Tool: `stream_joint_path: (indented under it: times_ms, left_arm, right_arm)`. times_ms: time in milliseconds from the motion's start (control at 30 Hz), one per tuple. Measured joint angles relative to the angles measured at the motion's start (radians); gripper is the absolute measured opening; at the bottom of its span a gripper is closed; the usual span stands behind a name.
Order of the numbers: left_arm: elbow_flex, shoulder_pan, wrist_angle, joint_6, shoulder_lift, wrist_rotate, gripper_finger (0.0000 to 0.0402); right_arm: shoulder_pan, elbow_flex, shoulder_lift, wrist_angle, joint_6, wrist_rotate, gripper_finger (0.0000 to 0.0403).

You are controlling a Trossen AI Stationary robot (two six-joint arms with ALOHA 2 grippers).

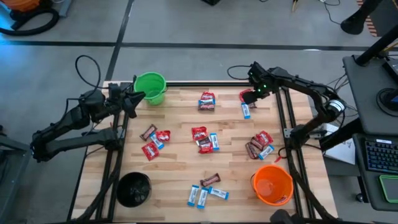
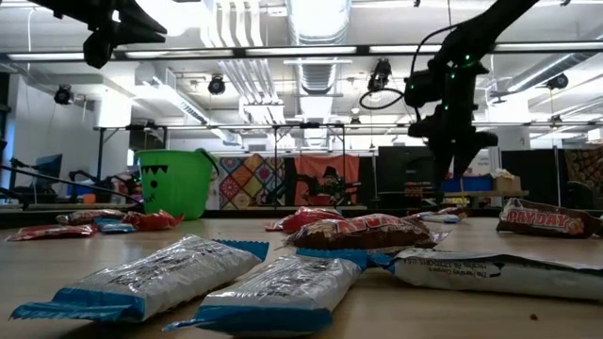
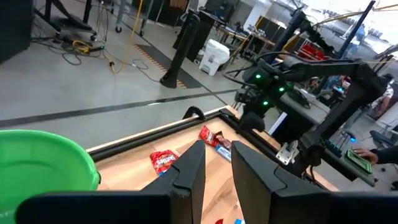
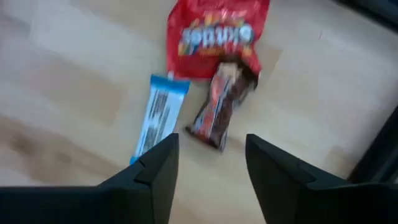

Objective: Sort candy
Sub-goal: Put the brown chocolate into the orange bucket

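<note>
The right gripper (image 4: 208, 165) hung low over the tabletop (image 1: 180, 158) near its 1 o'clock corner, jaws spread apart and holding nothing. Directly beneath it lay three candies: a red Skittles packet (image 4: 214, 37), a blue-and-white packet (image 4: 158, 118) and a dark brown bar (image 4: 221, 106), the bar's end touching the red packet's edge and the blue one just beside both.

The left gripper (image 3: 214, 165) hovered at about 10 o'clock, close beside the green bucket (image 1: 150, 88), pointing across the wood toward the other arm. Its jaws stood only slightly parted with nothing between them.

The rest of the candy was scattered over the wood. A red, blue and brown group of three lay near 12 o'clock, a small cluster (image 1: 204, 139) sat at the centre, another group (image 1: 153, 141) lay toward 9 o'clock, and a mixed heap (image 1: 260, 145) rested at 3 o'clock. Three blue-and-white packets with a brown bar (image 1: 205, 190) lay near 6 o'clock.

The black bucket (image 1: 134, 189) stood at the 7 o'clock corner and the orange bucket (image 1: 272, 185) at 5 o'clock. I could not tell whether any bucket held candy.
</note>
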Motion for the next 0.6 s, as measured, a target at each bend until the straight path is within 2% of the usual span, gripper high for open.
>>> stream_joint_path:
  times_ms: [300, 600]
  left_arm:
    - [0.0, 0.0, 0.022, 0.015, 0.0, -0.104, 0.0061]
    - [0.0, 0.0, 0.023, 0.015, 0.001, -0.123, 0.0061]
  right_arm:
    - [-0.047, -0.002, 0.119, 0.029, 0.024, 0.0, 0.0201]
    - [-0.062, -0.002, 0.191, 0.101, 0.011, -0.008, 0.0201]
